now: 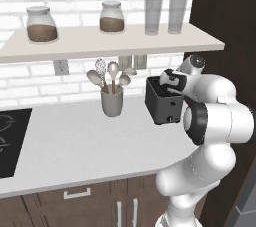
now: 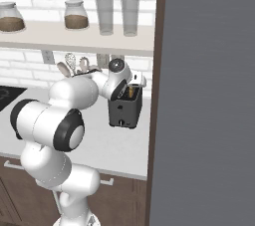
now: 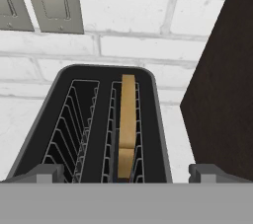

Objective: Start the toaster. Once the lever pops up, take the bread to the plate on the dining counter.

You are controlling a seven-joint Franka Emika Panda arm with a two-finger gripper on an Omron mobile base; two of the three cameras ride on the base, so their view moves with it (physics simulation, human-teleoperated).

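Note:
The dark grey toaster [image 1: 163,105] [image 2: 125,111] stands on the pale worktop against the white brick wall, beside a dark cabinet side. Seen from above in the hand view, the toaster [image 3: 104,119] has two wire-lined slots. The tan bread [image 3: 127,119] stands on edge in the right-hand slot, and its top edge peeks out as bread [image 2: 131,91] in the right base view. My gripper [image 3: 127,172] [image 1: 171,83] [image 2: 133,85] hovers just over the toaster top, open wide, with nothing between its fingers. The plate and the dining counter are out of view.
A grey utensil cup [image 1: 112,102] with spoons and a whisk stands left of the toaster. A shelf [image 1: 100,43] with jars and glasses hangs overhead. The dark tall cabinet [image 1: 227,41] [image 3: 222,94] walls the right side. A black cooktop [image 1: 10,141] lies far left.

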